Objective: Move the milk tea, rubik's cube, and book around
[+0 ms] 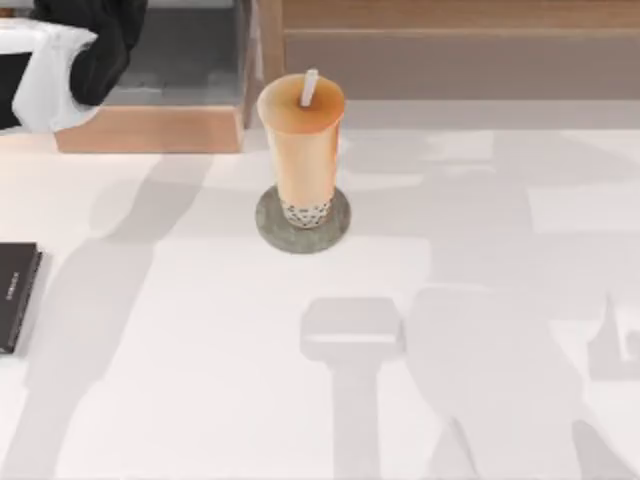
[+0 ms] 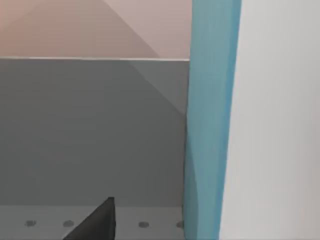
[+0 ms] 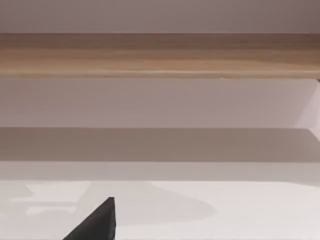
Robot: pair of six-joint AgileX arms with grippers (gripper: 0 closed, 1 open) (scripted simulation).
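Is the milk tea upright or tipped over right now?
Upright. The milk tea stands on the grey coaster, lid and straw uppermost, pearls at its base.

faint marks on black slab (image 1: 17, 295); unreadable

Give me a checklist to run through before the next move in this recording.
1. Milk tea upright on the grey coaster: ok.
2. Lid on and straw in place: ok.
3. Left arm well apart from the cup, over the wooden box at the table's far left: ok.
4. Book upright, close in front of the left wrist camera: ok.
5. Left tool's hold on the book: cannot tell.
6. Black slab flat at the table's left edge, apart from the cup: ok.
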